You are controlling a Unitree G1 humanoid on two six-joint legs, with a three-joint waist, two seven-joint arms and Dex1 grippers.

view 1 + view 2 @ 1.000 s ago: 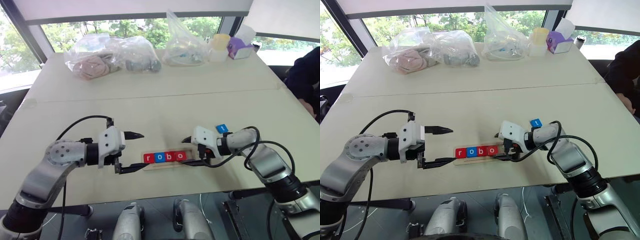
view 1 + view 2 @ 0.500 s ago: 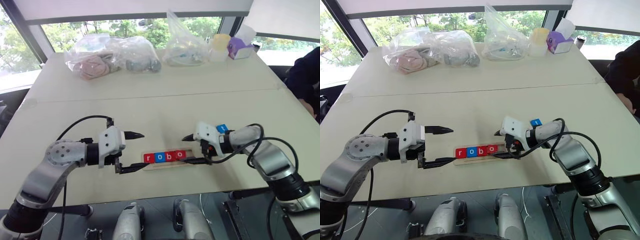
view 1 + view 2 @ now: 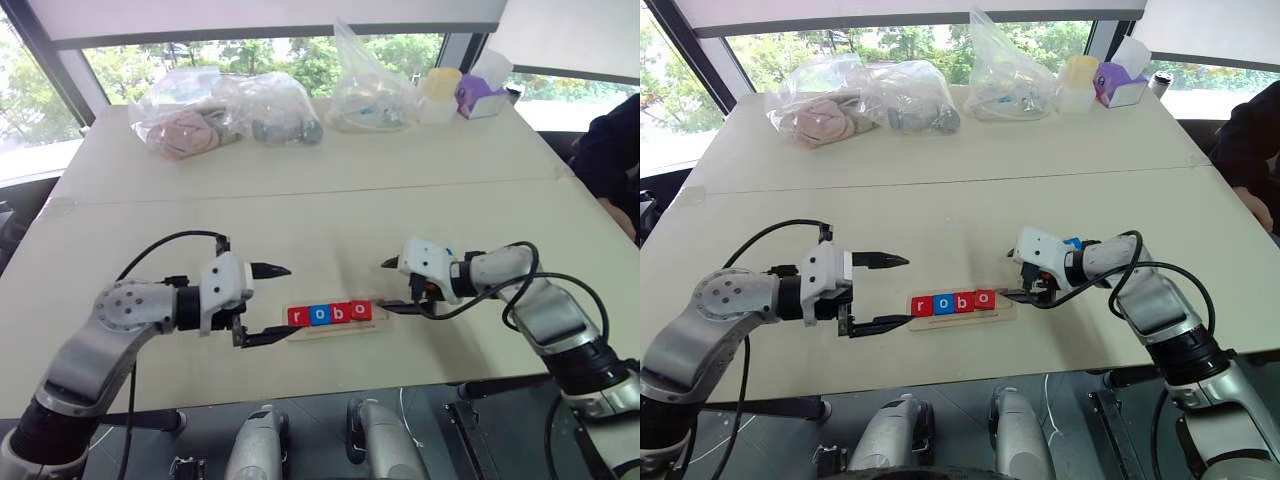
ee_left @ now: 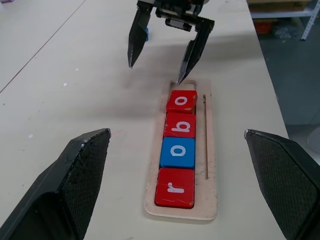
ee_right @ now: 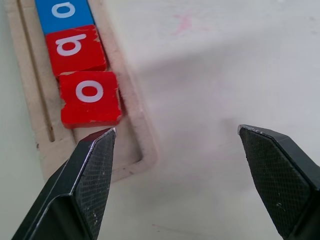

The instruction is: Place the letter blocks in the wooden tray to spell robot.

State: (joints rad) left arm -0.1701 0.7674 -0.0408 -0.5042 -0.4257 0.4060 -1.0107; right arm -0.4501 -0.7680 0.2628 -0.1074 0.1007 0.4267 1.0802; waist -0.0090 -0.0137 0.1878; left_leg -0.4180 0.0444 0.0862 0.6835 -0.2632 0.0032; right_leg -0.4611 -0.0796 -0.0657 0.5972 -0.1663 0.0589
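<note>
Four letter blocks (image 4: 178, 146), reading r, o, b, o, are sitting in the wooden tray (image 4: 210, 165), and the last red o (image 5: 90, 99) is lying slightly crooked with its corner riding toward the rim. The right gripper (image 3: 390, 285) is hovering wide and empty at the tray's right end, one finger (image 4: 192, 56) hanging just over the empty slot. The left gripper (image 3: 268, 302) is waiting wide and empty at the tray's left end.

The blue t block (image 3: 1072, 243) is lying on the table (image 3: 300, 220) just beyond the right wrist, mostly hidden by it. Likely risks: a low finger could be clipping the crooked o or nudging the light tray, scattering the row.

The table's near edge is running close below the tray, while the far side is offering plenty of open room before the plastic bags (image 3: 225, 110).
</note>
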